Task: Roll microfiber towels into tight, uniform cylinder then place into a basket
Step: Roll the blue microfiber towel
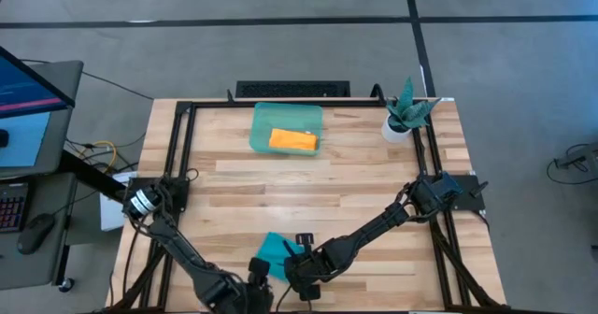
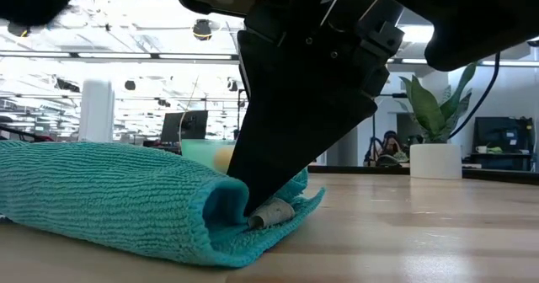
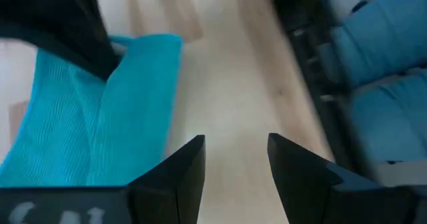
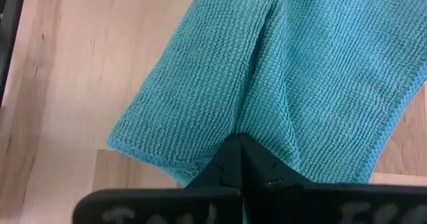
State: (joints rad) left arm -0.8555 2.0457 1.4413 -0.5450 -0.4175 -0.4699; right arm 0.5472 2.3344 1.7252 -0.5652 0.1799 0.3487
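Currently right pincer (image 2: 268,216) pinches the teal ribbed microfiber towel (image 2: 126,199); left pincer (image 3: 235,159) beside, part open, empty. Risk: roll loosens on release.

The teal towel (image 4: 293,84) is soft ribbed cloth with a matt, knitted look, lying on a smooth pale wooden table (image 1: 355,178) with visible grain, while the basket (image 1: 264,120) is translucent green plastic.

Robotics lab, open hall, concrete floor (image 1: 280,43), computer monitor (image 1: 23,90), ceiling lights
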